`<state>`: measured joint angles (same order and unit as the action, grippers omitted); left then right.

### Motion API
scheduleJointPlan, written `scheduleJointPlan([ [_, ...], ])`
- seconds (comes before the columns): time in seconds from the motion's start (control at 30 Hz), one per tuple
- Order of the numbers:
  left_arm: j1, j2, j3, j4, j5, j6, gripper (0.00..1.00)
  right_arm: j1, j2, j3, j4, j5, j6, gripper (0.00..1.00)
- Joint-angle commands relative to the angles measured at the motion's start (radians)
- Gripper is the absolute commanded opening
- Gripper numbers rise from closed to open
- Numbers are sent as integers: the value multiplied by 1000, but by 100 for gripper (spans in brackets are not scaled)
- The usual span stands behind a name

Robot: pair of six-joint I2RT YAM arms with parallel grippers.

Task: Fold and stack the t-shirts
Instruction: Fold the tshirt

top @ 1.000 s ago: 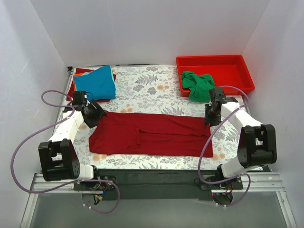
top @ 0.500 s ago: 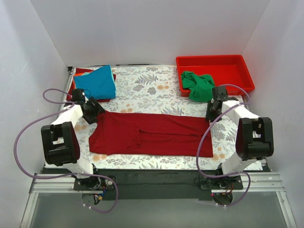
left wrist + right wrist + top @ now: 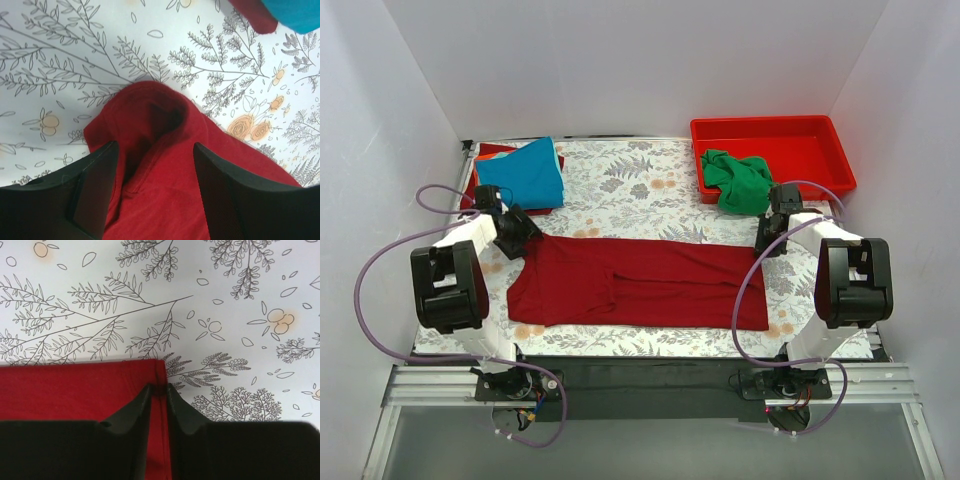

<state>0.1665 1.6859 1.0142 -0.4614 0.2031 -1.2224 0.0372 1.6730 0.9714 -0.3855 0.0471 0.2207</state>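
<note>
The large dark red t-shirt (image 3: 640,280) lies folded into a long strip across the floral cloth. My left gripper (image 3: 523,243) is at its back left corner. In the left wrist view it (image 3: 155,170) is open, its fingers (image 3: 95,190) straddling the bunched corner of the dark red shirt (image 3: 165,150). My right gripper (image 3: 764,247) is at the back right corner. In the right wrist view it (image 3: 159,389) is closing on the shirt's hem edge (image 3: 75,390). A folded bright blue shirt (image 3: 525,175) lies on orange and red ones (image 3: 485,152). A crumpled green shirt (image 3: 735,180) hangs over the tray's edge.
A rigid red plastic tray (image 3: 790,135) stands at the back right. The floral table cloth (image 3: 630,190) covers the table. White walls close in the back and both sides. The blue shirt's corner (image 3: 300,12) and a red one under it (image 3: 255,15) show in the left wrist view.
Both arms have drawn their elbows in and stand more upright. Both grippers have shifted slightly back at the shirt's far corners. The shirt has hardly moved.
</note>
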Motion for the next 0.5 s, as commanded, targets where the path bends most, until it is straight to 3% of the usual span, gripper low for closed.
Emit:
scheduleJointPlan([
  [0.0,5,14,38,29,-13,17,60,-6,37,-10,39,-16,-21,22],
  [0.23,11,80,61,44,-34,17,55,-11,77,-11,40,-30,-29,3],
  [0.47,11,127,95,52,-48,-3,49,-13,73,-19,40,-29,-32,1],
])
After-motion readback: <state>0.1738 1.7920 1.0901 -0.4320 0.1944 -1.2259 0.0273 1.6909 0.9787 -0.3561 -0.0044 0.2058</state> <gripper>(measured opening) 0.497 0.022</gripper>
